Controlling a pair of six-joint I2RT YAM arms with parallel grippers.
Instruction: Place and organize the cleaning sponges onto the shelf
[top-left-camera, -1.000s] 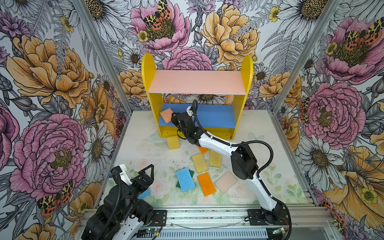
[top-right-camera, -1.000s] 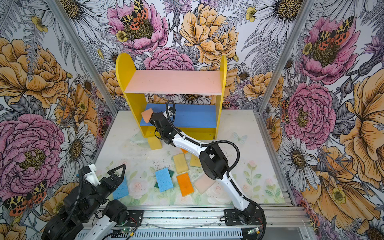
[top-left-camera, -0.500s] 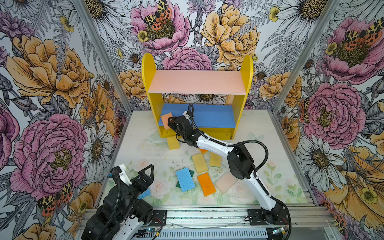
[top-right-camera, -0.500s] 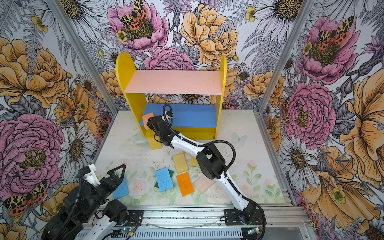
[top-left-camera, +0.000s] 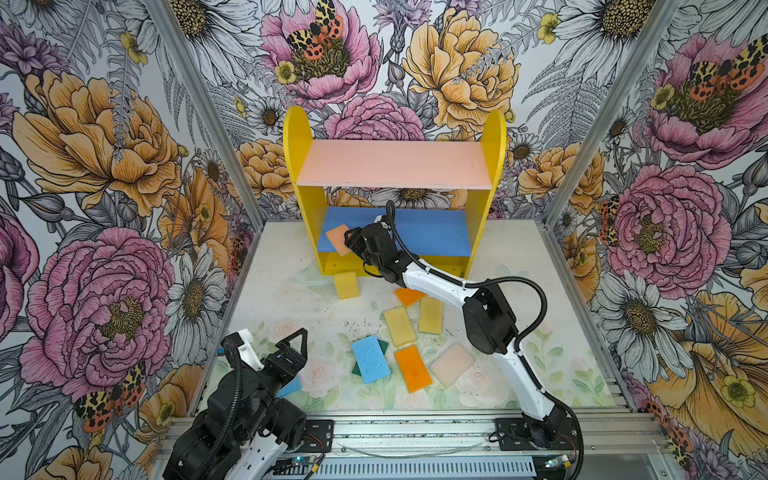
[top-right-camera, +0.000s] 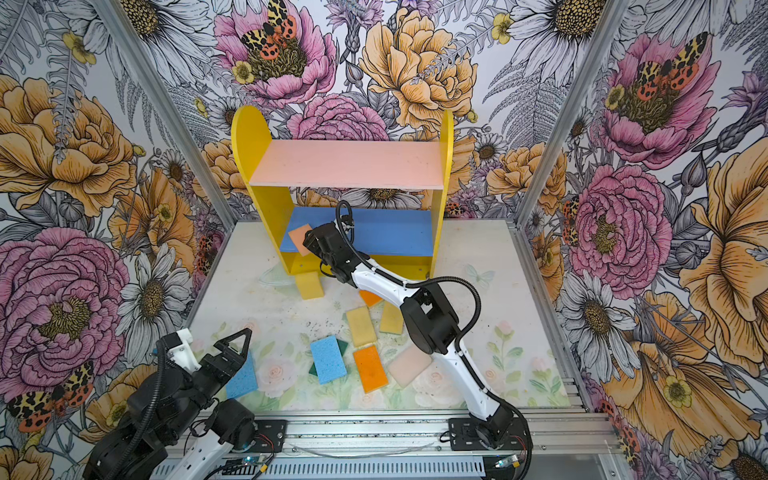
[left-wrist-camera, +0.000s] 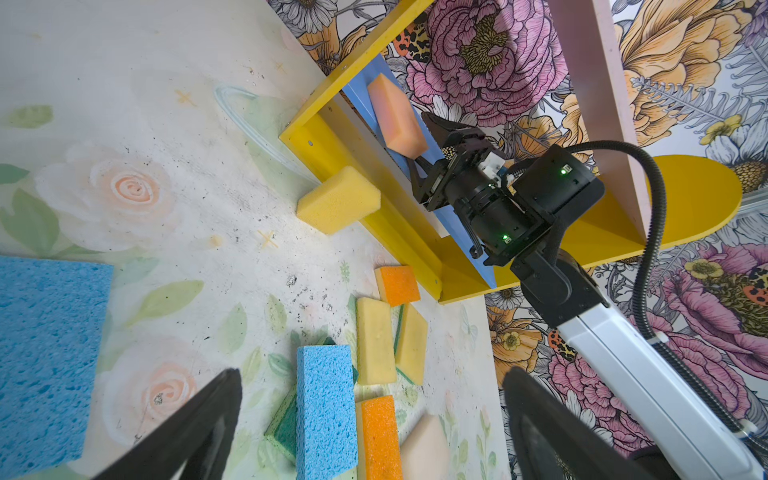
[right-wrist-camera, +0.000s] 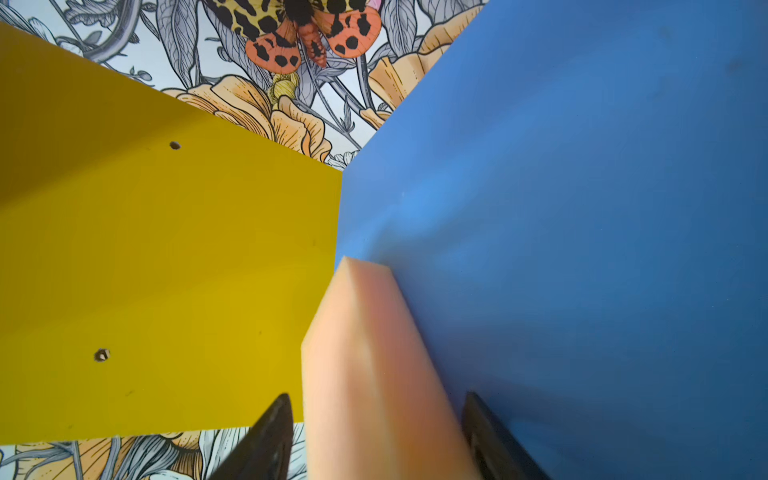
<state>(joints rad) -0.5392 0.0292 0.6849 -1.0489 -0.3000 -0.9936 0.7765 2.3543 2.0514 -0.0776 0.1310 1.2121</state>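
At the near-left corner of the desk (top-left-camera: 282, 299), the left claw (left-wrist-camera: 372, 376) is held above the surface, its jaws spread wide with nothing between them. A blue sponge (top-right-camera: 243, 376) lies flat, partly hidden beneath it.

Around the middle of the desk, a second blue sponge (top-left-camera: 370, 359) is laid over a dark green sponge (top-left-camera: 356, 369), of which only the corners are seen. Just to its right lie an orange sponge (top-left-camera: 412, 369) and then a cream sponge (top-left-camera: 452, 365), both flat.

Farther in, a yellow sponge (top-left-camera: 399, 326) lies just beside a green-backed yellow sponge (top-left-camera: 431, 315). Beyond these, a small orange sponge (top-left-camera: 409, 296) is partly covered by the right arm (top-left-camera: 436, 286). A thick yellow sponge (left-wrist-camera: 338, 199) rests against the foot of the shelf (top-left-camera: 496, 137), near the shelf's left end.

The shelf stands at the middle of the desk's far edge. The right arm is stretched across to the left end of the shelf's blue board (top-left-camera: 432, 237). There a peach sponge (top-left-camera: 337, 239) lies askew on the board, its far corner close to the yellow side panel (right-wrist-camera: 166, 270).

The right claw (right-wrist-camera: 376, 399) is set at the sponge's near end. Its jaws are parted on either side of the sponge, and a thin gap is seen in the blurred right wrist view. The pink board (top-left-camera: 395, 170) sits above.
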